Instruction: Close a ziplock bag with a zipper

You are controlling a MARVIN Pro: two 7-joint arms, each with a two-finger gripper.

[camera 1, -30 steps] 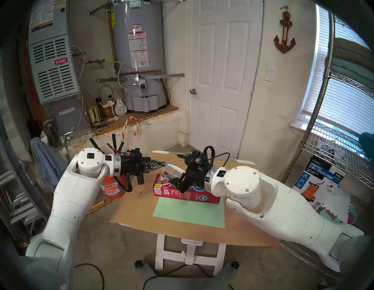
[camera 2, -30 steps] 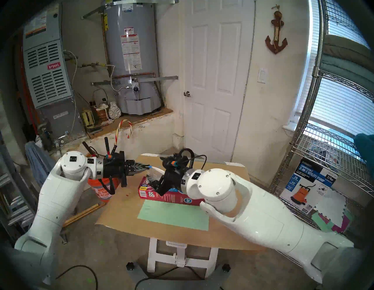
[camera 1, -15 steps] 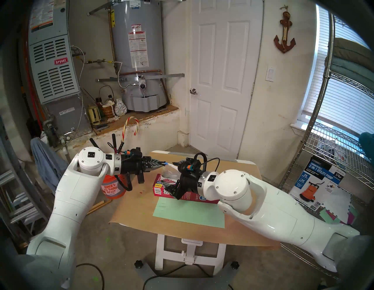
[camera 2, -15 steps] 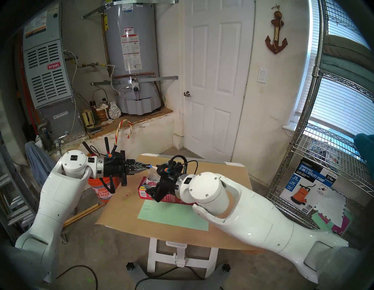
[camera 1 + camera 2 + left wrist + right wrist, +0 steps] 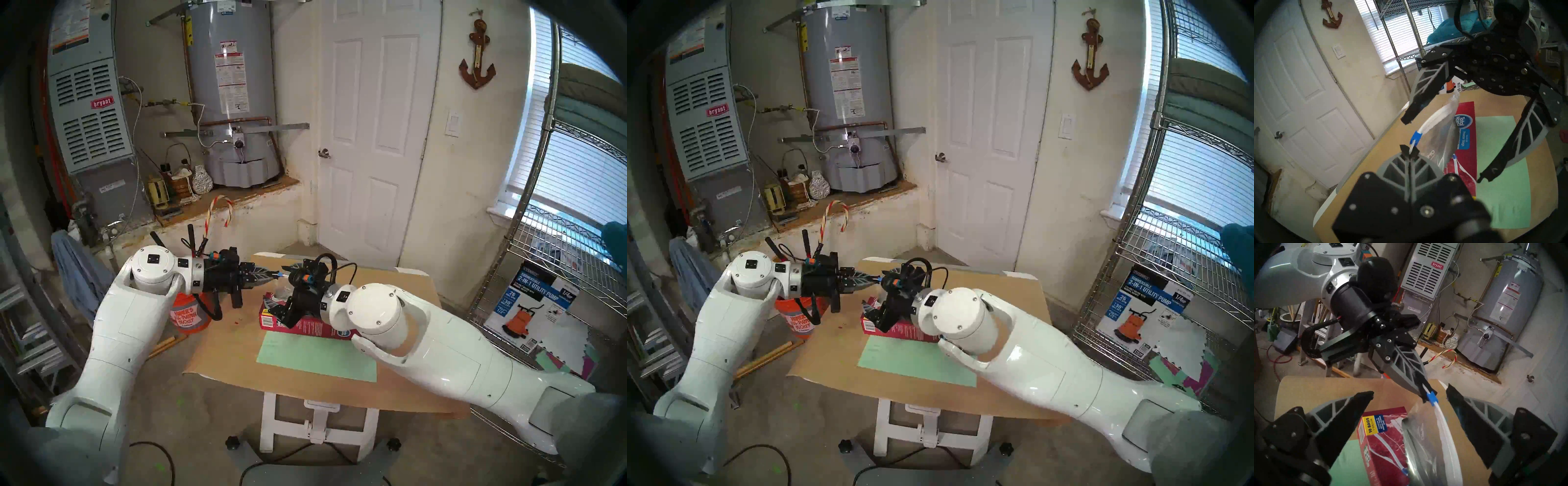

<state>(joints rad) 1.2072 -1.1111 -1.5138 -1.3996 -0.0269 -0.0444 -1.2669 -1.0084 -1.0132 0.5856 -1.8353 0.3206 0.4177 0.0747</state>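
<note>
My left gripper (image 5: 1410, 151) is shut on the end of the white zip strip of the clear ziplock bag (image 5: 1439, 135). It holds that corner up above the table. The blue zipper (image 5: 1416, 136) slider sits on the strip just beyond the left fingertips (image 5: 1425, 394). The rest of the bag (image 5: 1423, 446) sags down onto the red box (image 5: 1383, 438). My right gripper (image 5: 1410, 390) is open and faces the left one. One finger is on each side of the strip, a little short of the zipper (image 5: 1431, 398). The head view shows both grippers (image 5: 271, 273) (image 5: 279, 285) nearly tip to tip.
The red box (image 5: 305, 327) lies across a brown table (image 5: 230, 339), with a green sheet (image 5: 315, 356) in front of it. An orange bucket (image 5: 190, 315) stands under my left wrist. A wire shelf (image 5: 559, 244) is to the right.
My right arm has moved left along the bag toward the left gripper, staying open; its fingers now flank the strip near the slider. The left gripper has held still.
</note>
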